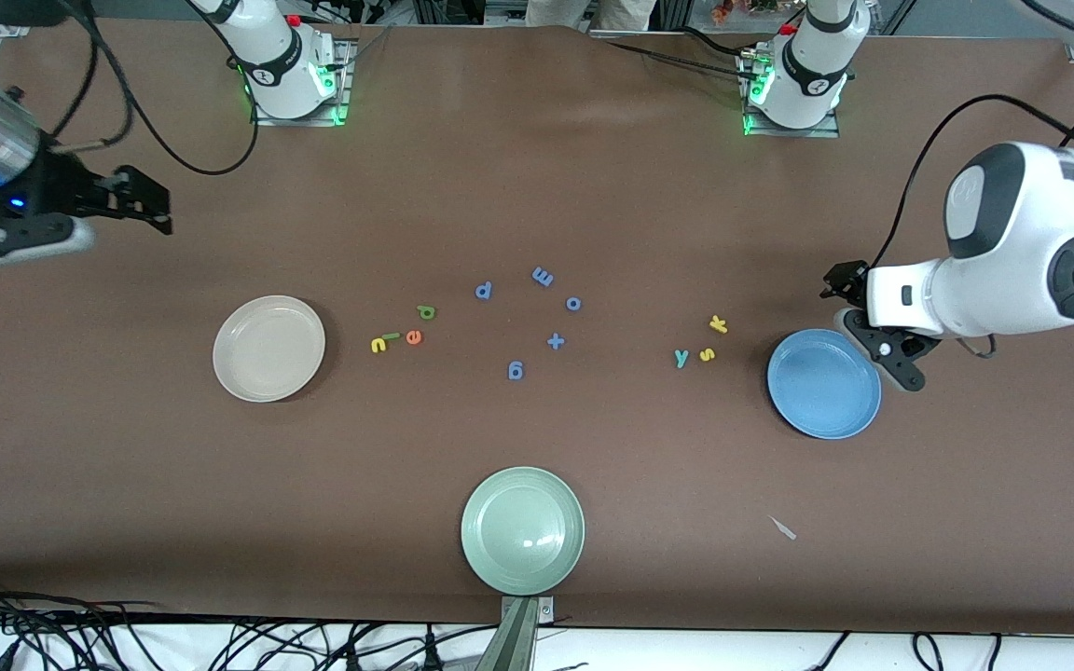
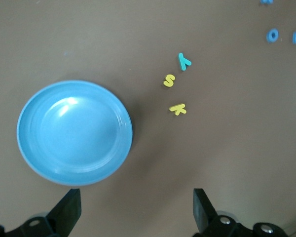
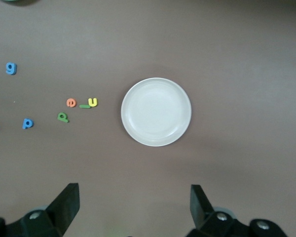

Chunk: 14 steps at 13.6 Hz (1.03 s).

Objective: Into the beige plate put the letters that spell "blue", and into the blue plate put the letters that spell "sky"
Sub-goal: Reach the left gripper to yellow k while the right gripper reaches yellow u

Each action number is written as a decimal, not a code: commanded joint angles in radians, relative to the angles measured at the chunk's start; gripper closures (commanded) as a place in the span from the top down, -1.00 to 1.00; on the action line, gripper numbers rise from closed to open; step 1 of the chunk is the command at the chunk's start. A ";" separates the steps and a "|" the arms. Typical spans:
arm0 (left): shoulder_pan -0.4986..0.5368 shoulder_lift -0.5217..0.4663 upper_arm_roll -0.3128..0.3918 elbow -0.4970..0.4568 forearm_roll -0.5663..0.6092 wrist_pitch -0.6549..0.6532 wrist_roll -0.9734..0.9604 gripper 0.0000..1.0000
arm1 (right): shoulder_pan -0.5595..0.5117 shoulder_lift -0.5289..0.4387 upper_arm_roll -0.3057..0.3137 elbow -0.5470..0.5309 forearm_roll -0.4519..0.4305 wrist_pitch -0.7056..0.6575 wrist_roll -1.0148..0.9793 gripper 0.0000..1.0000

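Note:
The beige plate (image 1: pixel 268 348) (image 3: pixel 156 111) lies empty toward the right arm's end. Beside it, toward the middle, lie the yellow "u" (image 1: pixel 378 345) (image 3: pixel 92 102), light green "l" (image 1: pixel 392 335), orange "e" (image 1: pixel 414 337) (image 3: pixel 71 102) and green "b" (image 1: pixel 425 311) (image 3: pixel 63 117). The blue plate (image 1: pixel 823 383) (image 2: pixel 74 132) lies empty toward the left arm's end, with teal "y" (image 1: pixel 681 357) (image 2: pixel 184 61), yellow "s" (image 1: pixel 707 354) (image 2: pixel 169 80) and yellow "k" (image 1: pixel 718 324) (image 2: pixel 178 109) beside it. My left gripper (image 1: pixel 873 333) (image 2: pixel 137 207) hangs open and empty over the blue plate's rim. My right gripper (image 1: pixel 153 205) (image 3: pixel 133 207) hangs open over bare table, apart from the beige plate.
All-blue letters lie mid-table: "p" (image 1: pixel 484 290), "m" (image 1: pixel 543 276), "o" (image 1: pixel 573 303), a plus (image 1: pixel 555 341) and "g" (image 1: pixel 516 370). A pale green plate (image 1: pixel 522 529) sits near the front edge. A small white scrap (image 1: pixel 784 528) lies nearer the camera than the blue plate.

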 commanded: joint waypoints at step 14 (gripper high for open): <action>-0.059 0.184 -0.162 -0.291 0.194 0.536 0.371 1.00 | 0.125 0.234 0.134 -0.501 -0.068 0.868 0.424 0.99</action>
